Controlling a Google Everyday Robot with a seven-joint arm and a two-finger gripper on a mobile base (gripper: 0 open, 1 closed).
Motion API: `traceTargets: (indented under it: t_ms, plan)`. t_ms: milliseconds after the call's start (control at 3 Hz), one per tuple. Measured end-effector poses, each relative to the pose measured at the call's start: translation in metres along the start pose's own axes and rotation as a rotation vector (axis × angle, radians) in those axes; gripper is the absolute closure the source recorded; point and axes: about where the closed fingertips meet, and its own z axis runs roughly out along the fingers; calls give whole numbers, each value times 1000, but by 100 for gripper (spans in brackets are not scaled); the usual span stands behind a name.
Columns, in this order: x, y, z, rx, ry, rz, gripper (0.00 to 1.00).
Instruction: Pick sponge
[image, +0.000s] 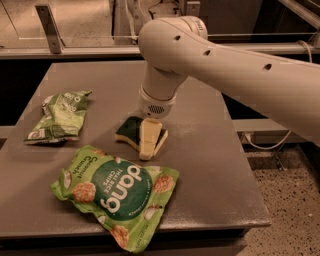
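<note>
The sponge (130, 128), dark green on top with a pale yellow base, lies near the middle of the grey table (210, 165). My gripper (152, 141) hangs straight down from the white arm (200, 55) and is down across the sponge's middle, with its right end showing past the fingers. The sponge's left part shows beside the gripper and looks to rest on the table.
A large green "dang" snack bag (117, 192) lies just in front of the sponge, near the table's front edge. A smaller green snack bag (60, 115) lies at the left. A rail and a metal post (49, 27) run behind the table. Speckled floor is at the right.
</note>
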Motion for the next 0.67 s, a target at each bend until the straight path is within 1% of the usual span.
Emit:
traceTargets:
  t_ms: [333, 667]
  plan:
    - [2, -2, 1, -4, 1, 7, 40]
    - [-1, -3, -8, -4, 1, 7, 64]
